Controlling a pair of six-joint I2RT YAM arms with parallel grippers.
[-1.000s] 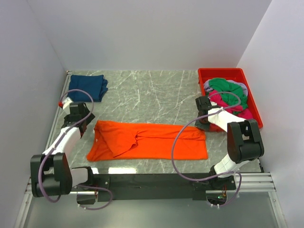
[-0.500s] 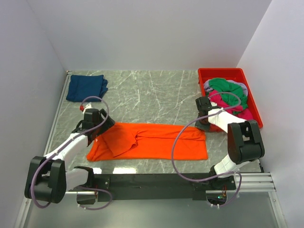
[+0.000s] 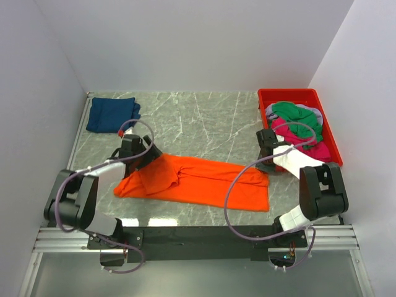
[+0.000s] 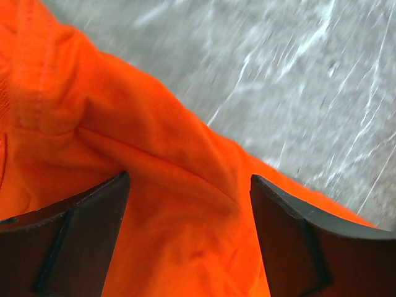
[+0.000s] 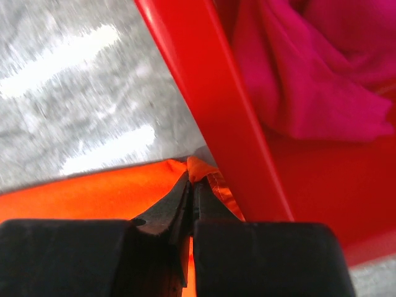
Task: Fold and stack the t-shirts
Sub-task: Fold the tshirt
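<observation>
grey marble-look tabletop (image 3: 204, 117) between white walls (image 3: 185, 43); left end effector (image 4: 189, 179) spread; right end effector (image 5: 192, 184) pinching orange t-shirt (image 3: 204, 185).

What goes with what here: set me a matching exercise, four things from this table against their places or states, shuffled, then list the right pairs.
Things
1. orange t-shirt
2. navy t-shirt
3. magenta t-shirt
4. right tool

Places or states
A. piled in the red bin
B. shut on a corner of orange cloth
C. folded at the far left corner of the table
D. laid out across the near middle of the table

Pairs: 1-D, 2-C, 3-A, 4-B
</observation>
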